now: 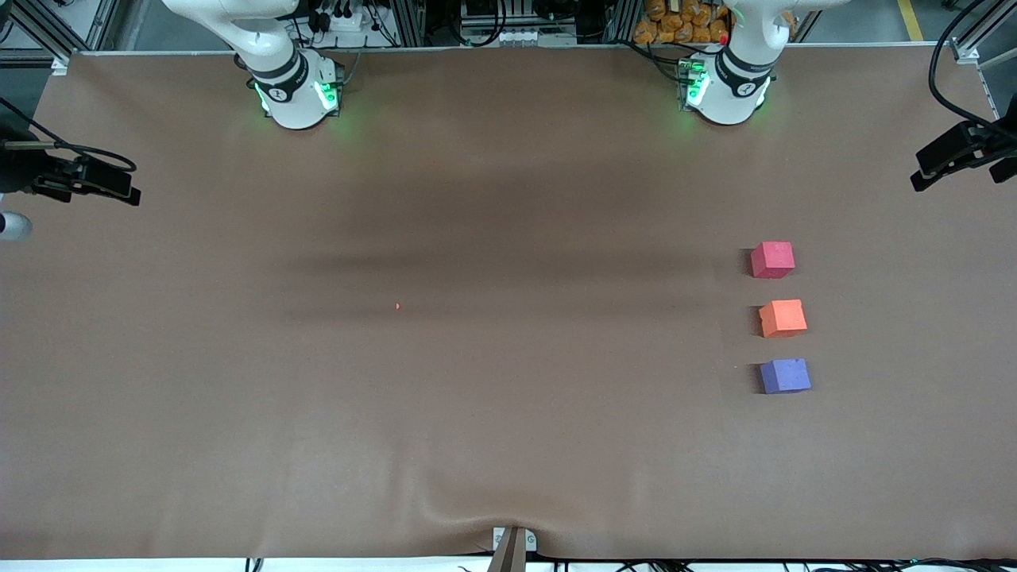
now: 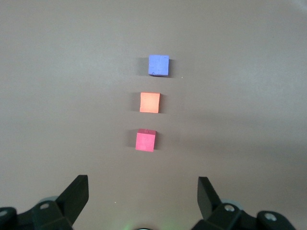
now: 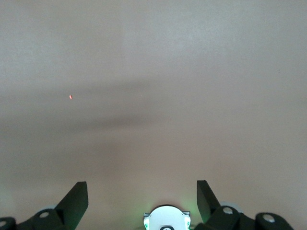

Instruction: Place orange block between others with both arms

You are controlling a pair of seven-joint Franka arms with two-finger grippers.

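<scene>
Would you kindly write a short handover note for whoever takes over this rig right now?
Left gripper: open, empty, raised above the table with the three cubes in its view.
Right gripper: open, empty, over bare table; this arm waits.
Orange block sits between the pinkish-red cube and the purple-blue cube, in one row toward the left arm's end, all apart from each other.
Done: the orange block appears placed.
Left: nothing evident; perhaps check the row's alignment.

Brown table, three cubes

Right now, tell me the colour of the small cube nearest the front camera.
Purple-blue: the small matte purple-blue cube, clearest in the front view.
</scene>
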